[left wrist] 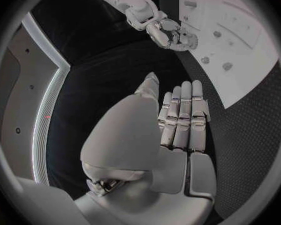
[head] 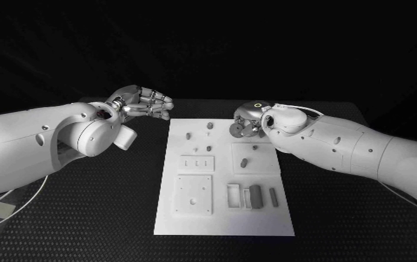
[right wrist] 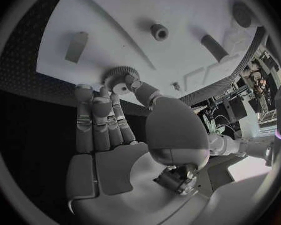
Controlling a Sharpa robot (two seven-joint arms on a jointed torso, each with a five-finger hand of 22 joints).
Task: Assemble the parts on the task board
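Note:
The white task board (head: pixel 224 220) lies in the middle of the black table. My right hand (head: pixel 249 120) hovers over the board's far right corner and pinches a small toothed gear (head: pixel 237 130) between thumb and fingers; the gear (right wrist: pixel 118 79) sits at the fingertips (right wrist: pixel 93 101) just above the board (right wrist: pixel 115 15). My left hand (head: pixel 143 104) is off the board's far left corner, above the table. Its fingers (left wrist: pixel 184 115) are stretched out side by side and hold nothing. The left wrist view also shows the right hand (left wrist: pixel 168 32) with the gear.
Small pegs (head: pixel 188 135) stand at the board's far end. Square plates (head: pixel 193 194) sit at its left. A block (head: pixel 255 196) and a rod (head: pixel 273 197) lie at its near right. A peg (right wrist: pixel 159 31) and a rod (right wrist: pixel 213 47) lie nearer than the gear.

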